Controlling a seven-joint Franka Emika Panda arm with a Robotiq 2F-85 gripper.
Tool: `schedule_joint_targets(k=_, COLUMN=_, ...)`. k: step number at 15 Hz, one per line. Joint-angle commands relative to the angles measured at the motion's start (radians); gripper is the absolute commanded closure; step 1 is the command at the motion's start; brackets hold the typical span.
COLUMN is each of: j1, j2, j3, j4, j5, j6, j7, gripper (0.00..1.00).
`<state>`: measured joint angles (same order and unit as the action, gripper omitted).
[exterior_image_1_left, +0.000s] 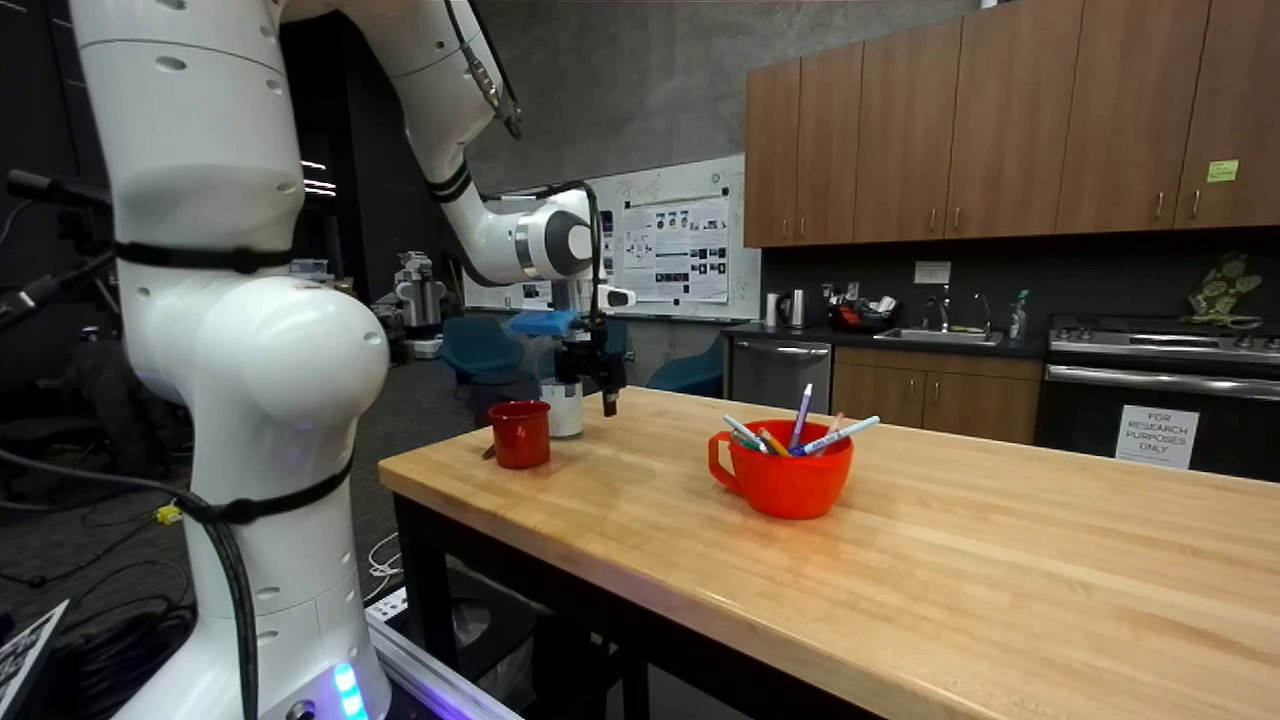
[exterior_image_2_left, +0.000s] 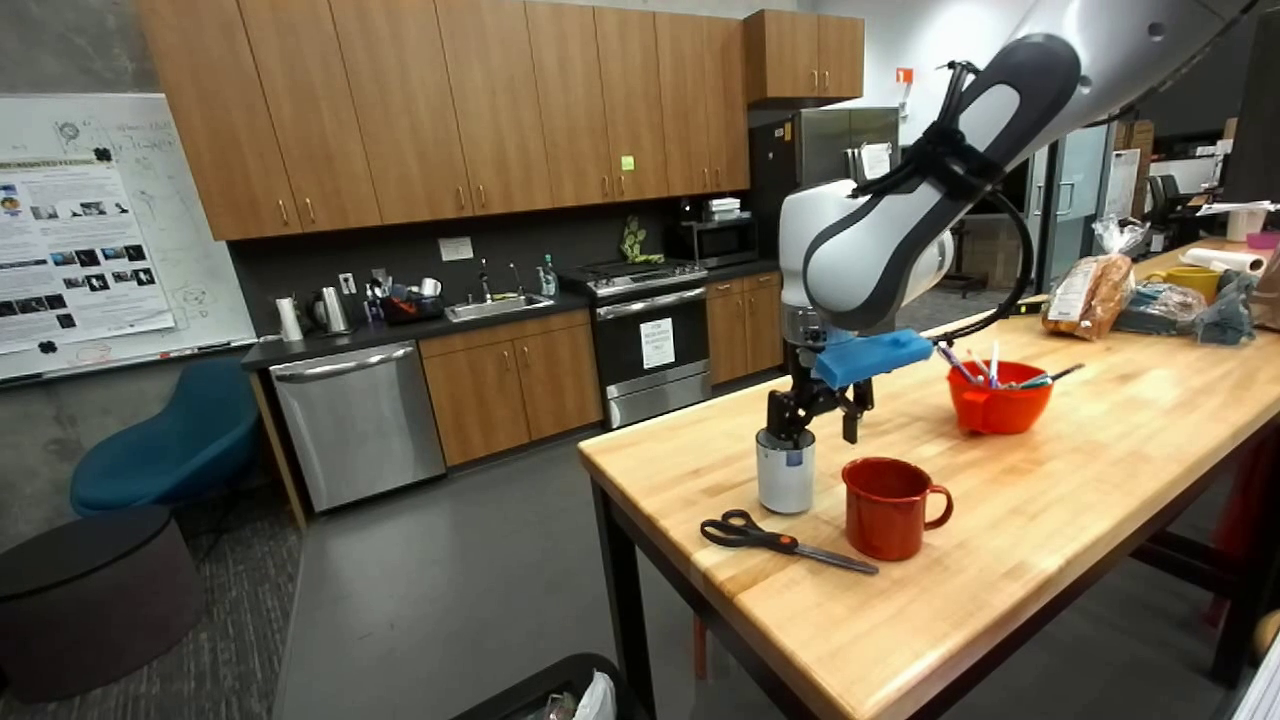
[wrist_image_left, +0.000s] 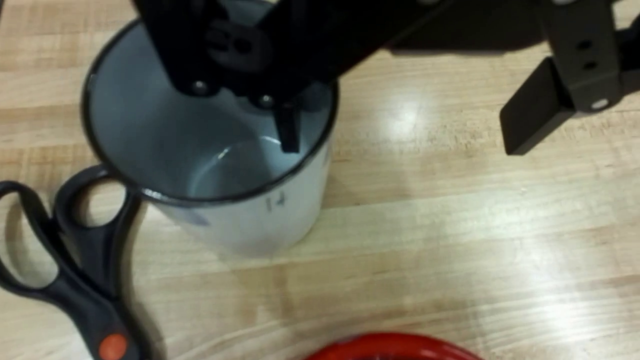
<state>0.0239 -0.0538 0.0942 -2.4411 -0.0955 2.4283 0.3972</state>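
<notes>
My gripper (wrist_image_left: 402, 135) stands open over a white enamel mug (wrist_image_left: 250, 220) with a dark rim. One finger (wrist_image_left: 288, 130) reaches down inside the mug and the other is outside to the right, so the mug's wall lies in the gap; whether either finger touches it I cannot tell. In both exterior views the white mug (exterior_image_2_left: 785, 480) is upright on the table under the gripper (exterior_image_2_left: 822, 435). A red mug (exterior_image_2_left: 887, 510) stands close by, its rim just showing at the bottom of the wrist view. Black-handled scissors (wrist_image_left: 90, 280) lie beside the white mug.
A larger orange-red cup (exterior_image_1_left: 790, 485) full of pens and markers stands farther along the wooden table (exterior_image_1_left: 1000, 560). Beyond it sit a bread bag (exterior_image_2_left: 1090, 295) and a yellow cup (exterior_image_2_left: 1195, 282). The table's end edge is close to the scissors and both mugs.
</notes>
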Motion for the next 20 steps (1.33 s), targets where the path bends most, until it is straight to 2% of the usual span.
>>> schedule_joint_targets(k=1, j1=-0.011, j2=-0.007, j3=-0.019, j4=0.025, j5=-0.087, j6=-0.010, j7=0.084, gripper=0.00)
schedule_joint_targets(k=8, j1=-0.053, j2=0.047, j3=-0.062, j4=0.093, j5=-0.237, j6=-0.033, j7=0.236, gripper=0.00)
schedule_joint_targets(k=14, j1=-0.077, j2=0.081, j3=-0.126, j4=0.128, j5=-0.282, j6=-0.073, j7=0.308, gripper=0.00)
schedule_joint_targets(k=17, j1=-0.087, j2=0.082, j3=-0.156, j4=0.126, j5=-0.266, j6=-0.076, j7=0.312, gripper=0.00)
schedule_joint_targets(k=20, j1=-0.083, j2=0.054, j3=-0.156, j4=0.099, j5=-0.149, j6=-0.030, j7=0.220, gripper=0.00)
